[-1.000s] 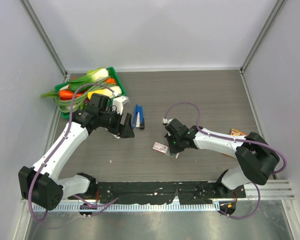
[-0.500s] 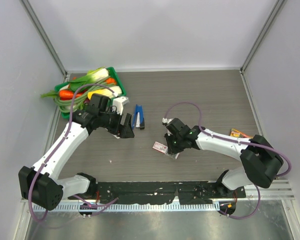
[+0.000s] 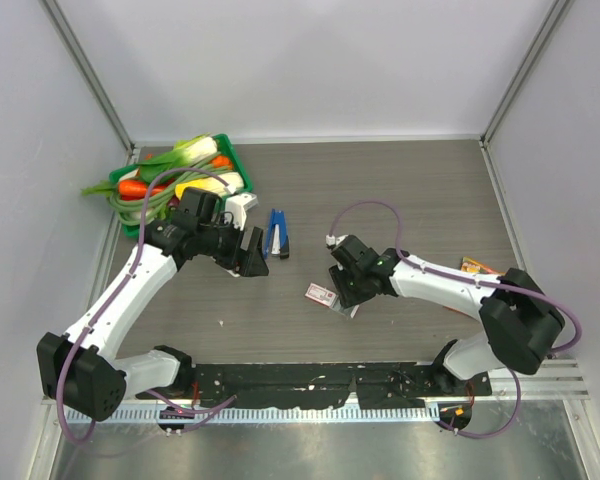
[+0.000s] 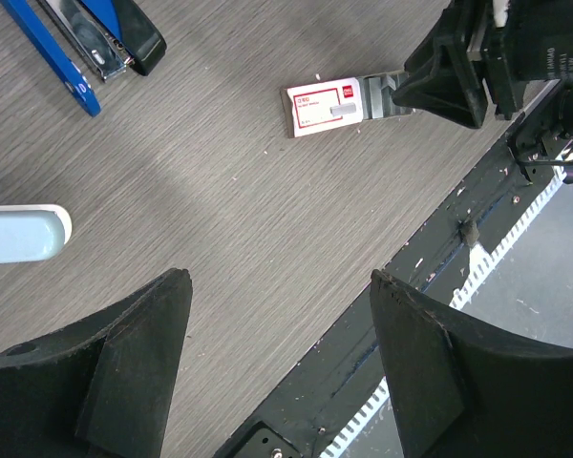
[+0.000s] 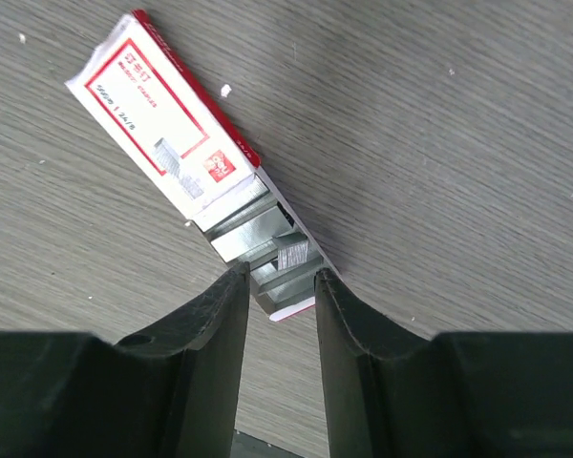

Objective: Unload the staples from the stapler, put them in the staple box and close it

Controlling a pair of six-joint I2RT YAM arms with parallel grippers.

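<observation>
Right now your right gripper (image 5: 280,277) stands partly open. Its fingertips sit either side of the slid-out inner tray (image 5: 253,229) of the red-and-white staple box (image 5: 158,119). A short strip of staples (image 5: 294,256) lies in that tray between them. Whether the pads touch the tray, you cannot tell. Your left gripper (image 4: 279,286) hangs wide open over the wood-grain table (image 3: 410,190) with nothing in it. The dark-blue stapler (image 3: 277,233) lies hinged open on the table, just beside the left gripper and well apart from the right one.
</observation>
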